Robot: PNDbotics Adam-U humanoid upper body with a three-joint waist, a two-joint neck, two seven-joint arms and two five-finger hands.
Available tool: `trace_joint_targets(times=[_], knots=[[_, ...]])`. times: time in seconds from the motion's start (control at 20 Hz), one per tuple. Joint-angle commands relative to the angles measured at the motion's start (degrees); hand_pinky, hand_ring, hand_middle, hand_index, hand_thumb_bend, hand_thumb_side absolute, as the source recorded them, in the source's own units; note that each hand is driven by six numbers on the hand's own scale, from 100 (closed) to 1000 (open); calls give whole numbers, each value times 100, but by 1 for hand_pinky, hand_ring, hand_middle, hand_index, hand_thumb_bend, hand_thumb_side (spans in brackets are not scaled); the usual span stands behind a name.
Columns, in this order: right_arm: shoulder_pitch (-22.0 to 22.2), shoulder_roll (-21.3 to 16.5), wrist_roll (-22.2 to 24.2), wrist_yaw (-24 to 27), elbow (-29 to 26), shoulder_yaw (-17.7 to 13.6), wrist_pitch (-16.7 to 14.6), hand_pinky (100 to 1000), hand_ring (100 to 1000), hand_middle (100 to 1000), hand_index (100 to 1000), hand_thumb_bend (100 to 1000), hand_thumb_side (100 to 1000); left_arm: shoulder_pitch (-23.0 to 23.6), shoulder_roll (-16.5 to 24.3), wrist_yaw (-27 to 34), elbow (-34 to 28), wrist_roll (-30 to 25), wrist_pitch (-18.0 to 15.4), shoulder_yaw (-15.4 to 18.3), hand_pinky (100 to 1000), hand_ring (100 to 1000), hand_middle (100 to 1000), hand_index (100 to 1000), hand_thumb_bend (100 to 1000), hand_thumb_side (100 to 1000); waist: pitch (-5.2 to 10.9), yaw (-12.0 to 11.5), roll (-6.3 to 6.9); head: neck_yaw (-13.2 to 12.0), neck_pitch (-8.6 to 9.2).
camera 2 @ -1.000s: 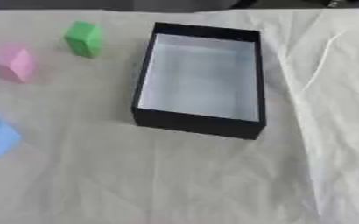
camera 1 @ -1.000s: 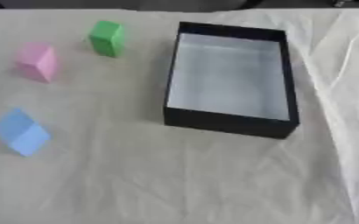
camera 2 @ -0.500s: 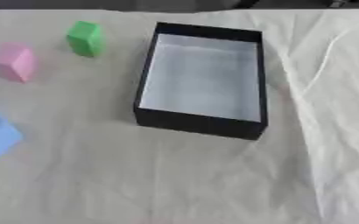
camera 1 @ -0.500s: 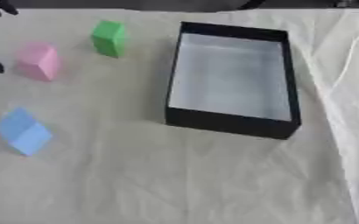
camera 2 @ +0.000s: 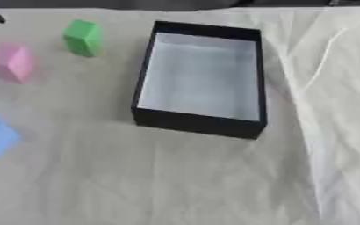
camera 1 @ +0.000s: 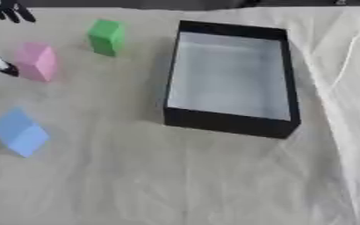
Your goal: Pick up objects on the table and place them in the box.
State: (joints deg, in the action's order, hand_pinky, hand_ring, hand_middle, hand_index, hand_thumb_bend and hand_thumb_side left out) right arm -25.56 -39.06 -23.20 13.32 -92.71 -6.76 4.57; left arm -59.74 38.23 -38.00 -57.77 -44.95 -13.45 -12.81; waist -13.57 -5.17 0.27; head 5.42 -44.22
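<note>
Wrinkled cream cloth covers the desk (camera 1: 175,184). On it stands an open black rectangular box with a pale grey inside (camera 1: 231,77), holding nothing. Left of the box sit three blocks, well apart from each other: a green block (camera 1: 106,37) farthest back, a pink block (camera 1: 37,61) nearer the left edge, and a light blue block (camera 1: 19,132) closest to the camera. The robot's left hand (camera 1: 6,9) shows at the upper left edge, its dark fingers (camera 1: 0,67) spread, one tip just beside the pink block, holding nothing.
</note>
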Motion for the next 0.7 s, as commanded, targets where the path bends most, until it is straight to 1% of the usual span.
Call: trace_joint_targets(times=[0.05, 0.2, 0.3, 0.4, 0.5, 0.6, 0.7], knots=[[-102, -113, 24, -24, -55, -16, -14, 888, 799, 831, 869, 100, 802, -189, 30, -218, 145, -67, 20, 83, 871, 840, 835, 850, 735, 100, -33, 33, 58, -33, 10], [-114, -103, 23, -24, -48, -12, -9, 888, 798, 833, 868, 100, 807, -244, -27, -409, 323, -110, 28, 141, 872, 845, 841, 849, 744, 100, -80, 68, 66, -62, 10], [-119, -100, 31, -28, -44, -5, -7, 888, 798, 833, 868, 100, 809, -281, -46, -641, 391, -72, 44, 185, 874, 850, 848, 849, 762, 100, -117, 94, 71, -96, 10], [-125, -89, 45, -37, -39, 10, -2, 888, 799, 833, 868, 100, 813, -319, -87, -921, 442, 98, 37, 272, 874, 850, 846, 846, 749, 100, -151, 121, 70, -118, 10], [-128, -69, 68, -50, -29, 30, 9, 889, 799, 834, 868, 100, 817, -349, -139, -1066, 498, 414, 8, 411, 872, 847, 840, 836, 719, 100, -197, 151, 68, -141, 10], [-137, -43, 87, -64, -16, 47, 22, 889, 800, 834, 868, 100, 821, -382, -173, -1250, 608, 624, 15, 489, 874, 850, 847, 838, 725, 100, -239, 184, 72, -184, 10], [-144, -23, 106, -79, -6, 62, 31, 889, 800, 834, 869, 100, 823, -407, -211, -1413, 688, 781, -3, 566, 873, 848, 846, 835, 702, 100, -278, 209, 70, -232, 10]])
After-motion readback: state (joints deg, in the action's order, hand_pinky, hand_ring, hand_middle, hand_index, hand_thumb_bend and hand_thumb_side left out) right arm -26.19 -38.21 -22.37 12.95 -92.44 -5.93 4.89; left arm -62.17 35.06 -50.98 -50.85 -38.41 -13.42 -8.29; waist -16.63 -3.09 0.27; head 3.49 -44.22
